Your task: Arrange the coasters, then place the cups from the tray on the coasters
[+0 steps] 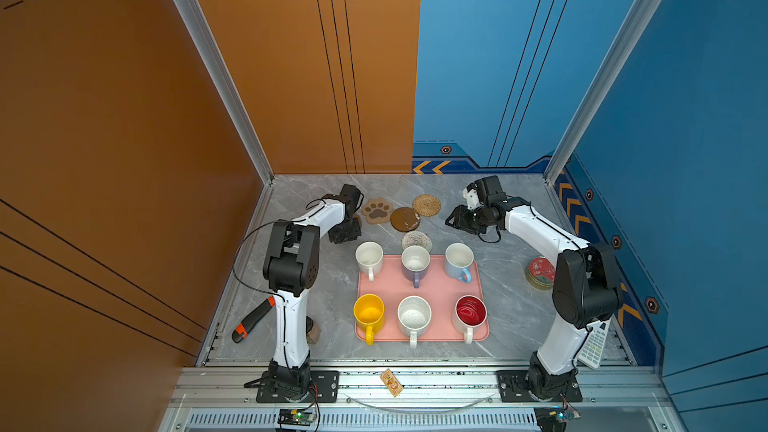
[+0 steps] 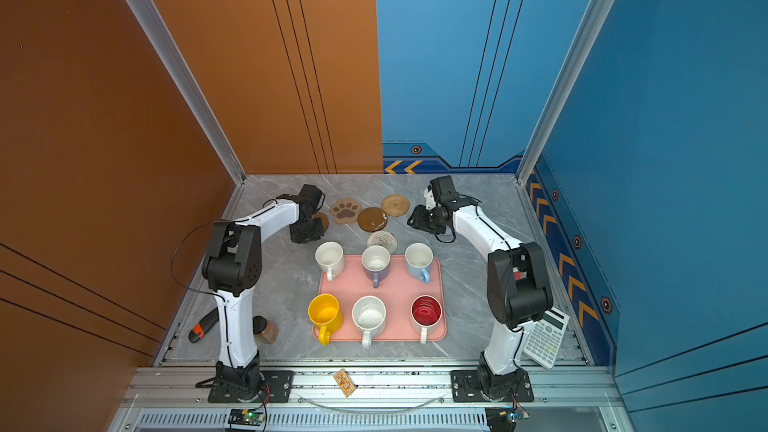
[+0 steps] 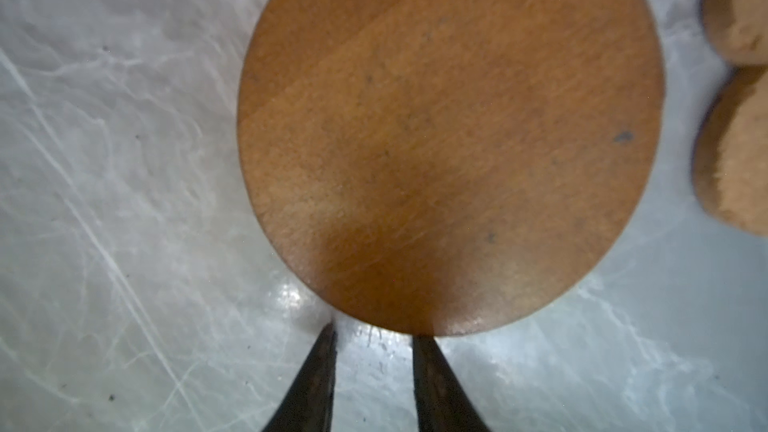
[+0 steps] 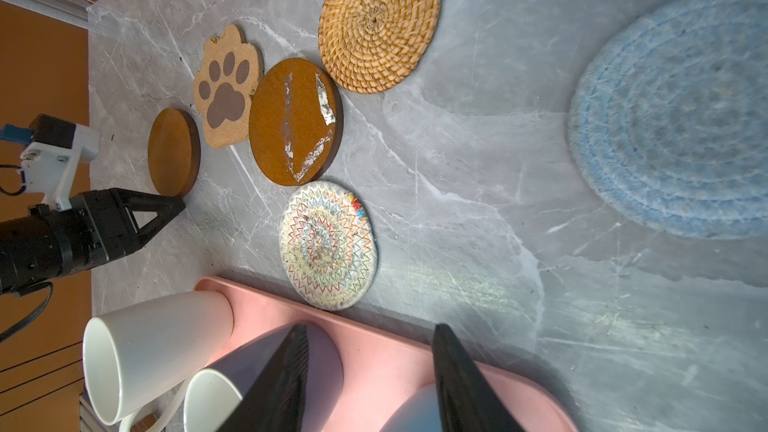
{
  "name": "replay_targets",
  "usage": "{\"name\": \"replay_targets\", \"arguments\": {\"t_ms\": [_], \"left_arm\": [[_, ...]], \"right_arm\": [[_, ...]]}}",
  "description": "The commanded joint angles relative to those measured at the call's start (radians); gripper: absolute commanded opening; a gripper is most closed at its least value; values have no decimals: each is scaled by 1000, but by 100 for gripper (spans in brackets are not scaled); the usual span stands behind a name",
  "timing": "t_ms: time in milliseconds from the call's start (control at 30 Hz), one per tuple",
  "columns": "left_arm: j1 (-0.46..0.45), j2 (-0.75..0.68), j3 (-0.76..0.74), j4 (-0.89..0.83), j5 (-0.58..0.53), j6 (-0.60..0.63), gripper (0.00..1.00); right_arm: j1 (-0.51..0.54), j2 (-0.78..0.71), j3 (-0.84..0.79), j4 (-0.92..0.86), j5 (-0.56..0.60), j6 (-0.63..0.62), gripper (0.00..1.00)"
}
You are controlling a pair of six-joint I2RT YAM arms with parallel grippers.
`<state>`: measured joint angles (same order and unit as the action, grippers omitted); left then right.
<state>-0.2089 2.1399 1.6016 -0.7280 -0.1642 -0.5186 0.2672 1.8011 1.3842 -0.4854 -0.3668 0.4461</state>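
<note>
Left end effector (image 3: 376, 332), slightly open and empty, points at the rim of the plain brown disc (image 3: 449, 139); right arm (image 1: 540, 234) is farther off.

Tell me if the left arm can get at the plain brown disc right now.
Probably yes. The left gripper sits right at the rim of the plain brown disc, jaws slightly apart, nothing between. The paw coaster lies beside it, out of the way. The disc lies flat, so pinching it may be awkward.

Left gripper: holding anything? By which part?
Nothing. The left gripper has its jaws apart with bare table between them, tips just at the rim of the brown disc, not clamping it.
</note>
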Motion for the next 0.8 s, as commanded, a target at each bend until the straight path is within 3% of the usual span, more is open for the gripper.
{"name": "replay_targets", "arguments": {"t_ms": [0, 200, 433, 567, 767], "left_arm": [[24, 58, 34, -12, -20, -11, 33], [26, 26, 64, -14, -23, -1, 33], [-8, -45, 153, -13, 50, 20, 35], [-44, -27, 284, -13, 89, 55, 37], [-82, 124, 550, -29, 143, 101, 46]], "right_arm": [[-3, -26, -15, 10, -11, 9, 48], [-2, -28, -17, 10, -6, 9, 48], [-3, -31, -14, 10, -6, 8, 48], [-1, -27, -13, 11, -9, 8, 48], [0, -31, -22, 22, -12, 12, 48]]}}
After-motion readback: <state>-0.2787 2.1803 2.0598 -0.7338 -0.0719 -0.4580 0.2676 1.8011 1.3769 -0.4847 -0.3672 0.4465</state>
